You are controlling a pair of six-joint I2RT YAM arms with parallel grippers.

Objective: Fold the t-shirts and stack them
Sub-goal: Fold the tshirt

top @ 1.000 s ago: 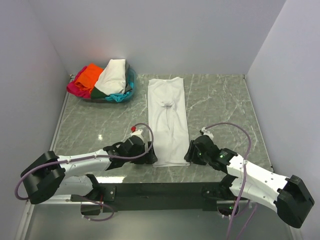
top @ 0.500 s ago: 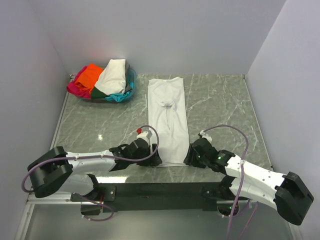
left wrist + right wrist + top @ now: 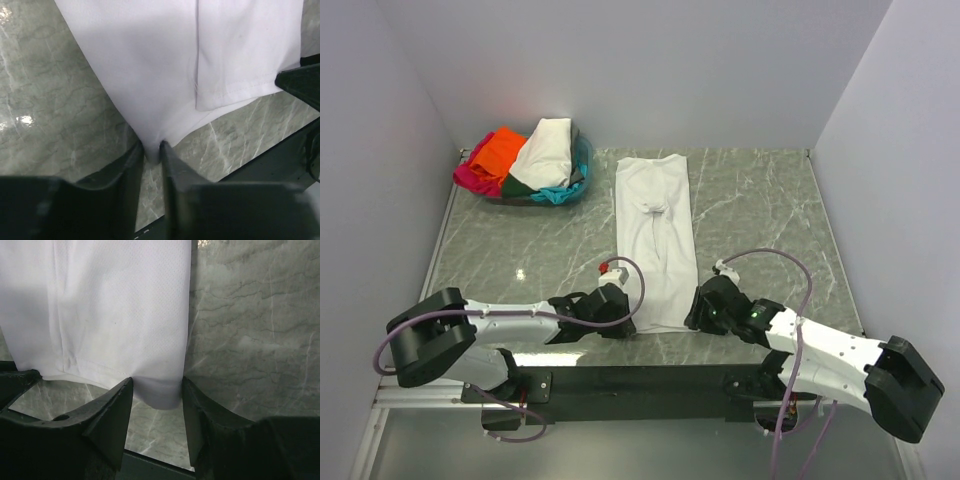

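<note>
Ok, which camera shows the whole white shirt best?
The top view: the white shirt lies there end to end, a long folded strip on the table. The left wrist view shows only its near corner, pinched in the left gripper; the right wrist view only the other near corner, between the fingers of the right gripper.

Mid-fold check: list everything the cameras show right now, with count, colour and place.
plain white cloth t-shirt: 1, white, long folded strip, mid-table
cream-white cloth t-shirt: 1, cream-white, top of the pile
orange cloth t-shirt: 1, orange, pile, left of the cream one
magenta-pink cloth t-shirt: 1, magenta-pink, pile's left edge
dark green cloth t-shirt: 1, dark green, pile's near side
teal cloth t-shirt: 1, teal, pile's near side
round bluish tub: 1, bluish, far-left corner, holds the pile
marbled table: 1, grey-green
left claw: 1, black, pinching the white shirt's near-left corner
right claw: 1, black, jaws astride its near-right corner, grip unclear
</note>
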